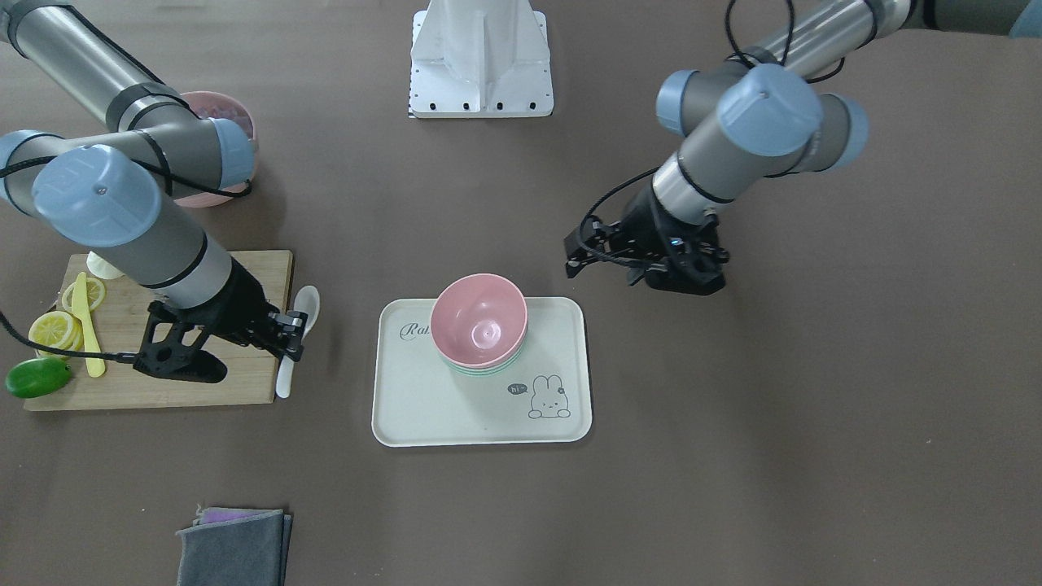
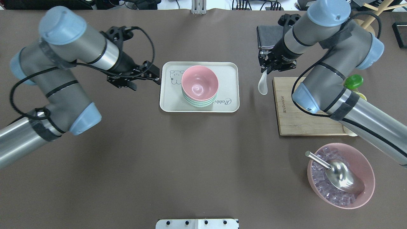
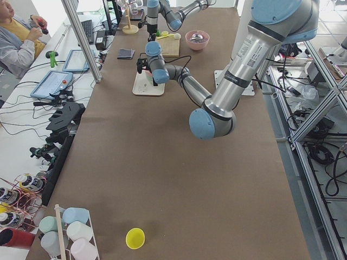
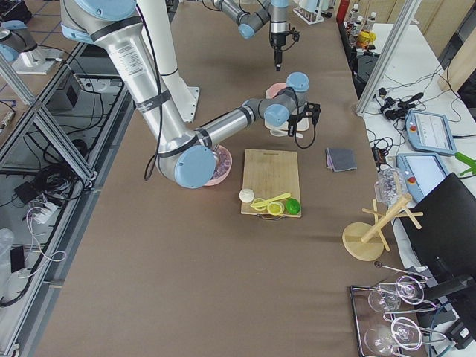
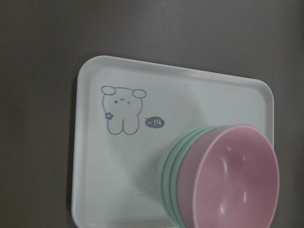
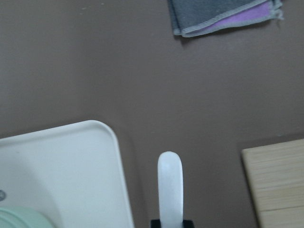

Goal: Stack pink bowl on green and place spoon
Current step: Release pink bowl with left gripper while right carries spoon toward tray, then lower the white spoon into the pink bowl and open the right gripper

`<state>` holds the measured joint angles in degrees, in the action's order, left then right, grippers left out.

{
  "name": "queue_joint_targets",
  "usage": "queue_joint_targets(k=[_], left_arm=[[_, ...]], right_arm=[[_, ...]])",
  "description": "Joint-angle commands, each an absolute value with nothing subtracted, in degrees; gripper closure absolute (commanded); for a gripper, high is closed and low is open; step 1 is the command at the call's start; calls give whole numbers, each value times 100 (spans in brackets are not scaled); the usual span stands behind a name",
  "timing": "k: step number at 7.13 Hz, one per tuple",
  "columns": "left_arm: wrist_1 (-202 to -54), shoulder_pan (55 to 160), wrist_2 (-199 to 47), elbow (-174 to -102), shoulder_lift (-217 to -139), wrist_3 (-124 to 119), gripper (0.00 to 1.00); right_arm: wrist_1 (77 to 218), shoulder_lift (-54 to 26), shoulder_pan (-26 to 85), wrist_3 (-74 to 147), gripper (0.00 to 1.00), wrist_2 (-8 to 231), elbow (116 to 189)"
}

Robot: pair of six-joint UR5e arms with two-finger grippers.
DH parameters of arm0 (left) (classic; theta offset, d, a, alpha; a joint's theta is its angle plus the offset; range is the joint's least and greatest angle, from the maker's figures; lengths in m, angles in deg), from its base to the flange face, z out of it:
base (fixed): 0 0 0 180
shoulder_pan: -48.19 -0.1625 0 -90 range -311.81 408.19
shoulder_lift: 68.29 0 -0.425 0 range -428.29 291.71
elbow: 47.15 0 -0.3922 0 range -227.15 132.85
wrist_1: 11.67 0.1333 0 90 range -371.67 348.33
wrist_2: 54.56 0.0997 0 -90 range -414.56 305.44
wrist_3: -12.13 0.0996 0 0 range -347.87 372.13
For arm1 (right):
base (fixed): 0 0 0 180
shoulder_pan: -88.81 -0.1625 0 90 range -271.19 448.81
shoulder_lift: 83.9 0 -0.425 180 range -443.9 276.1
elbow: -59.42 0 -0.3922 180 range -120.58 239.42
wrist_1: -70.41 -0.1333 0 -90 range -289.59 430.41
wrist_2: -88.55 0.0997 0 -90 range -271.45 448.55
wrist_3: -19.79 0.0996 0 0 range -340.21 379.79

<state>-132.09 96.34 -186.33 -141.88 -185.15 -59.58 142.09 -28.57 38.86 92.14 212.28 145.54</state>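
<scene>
From across the worktop (image 1: 733,456), the pink bowl (image 1: 479,321) already sits nested on the green bowls (image 1: 480,371), on the robot's half of the tray (image 1: 423,407). The spoon (image 1: 308,303) lies just beside the cutting board (image 1: 244,382). Its long axis runs roughly toward and away from the robot, scoop end nearer the robot. The right fingers (image 1: 291,325) are over the middle of its handle. The left fingers (image 1: 588,244) hang spread and empty off the tray's other side.

From overhead, the bowls lie to the robot's left of the spoon, with only bare worktop and the tray rim between. The right arm is plainly the nearer one. A folded cloth (image 2: 264,33) sits beyond the spoon and an ice dish (image 2: 372,173) is well back toward the robot, neither on the line to the tray. The left fingers are just beside the tray's edge, apart from the bowls.

Both end views show the arms too small to add anything on grip.

The left wrist looks down on tray, rabbit drawing and stack, with none of its own fingers in shot.

The right wrist shows the handle end poking out between dark tips that press in from both sides with no gap I can see, so I take it as gripped. Whether it is off the worktop, I cannot tell. The carry, I'd judge, is sideways, high enough to clear the pink rim
</scene>
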Motion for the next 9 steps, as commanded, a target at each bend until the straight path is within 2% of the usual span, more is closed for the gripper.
queue_joint_targets(k=[1,2,4,5,6,7,9], left_arm=[[-14110,10415,-19911,-14452,-17170,-5950,3],[-14322,10435,-19845,-14444,-16939,-5976,2],[-14280,10418,-19529,-14313,-16945,-5959,2],[-14280,10409,-19528,-14260,-16998,-5968,2],[-14271,10409,-19423,-14277,-17007,-6003,2],[-14297,10435,-19152,-14364,-16911,-6003,2],[-14289,10645,-19158,-14435,-16631,-5933,2]], right_arm=[[14213,-3684,4335,10298,100,20819,14302],[14196,-4131,4494,10720,100,20564,13944],[14161,-4364,4636,10830,100,20395,13729],[14152,-4373,4636,10856,43,20395,13729],[14117,-4364,4671,10848,0,20377,13755],[14125,-4286,4637,10813,0,20473,13886],[14178,-2765,3885,9766,0,21260,15128]])
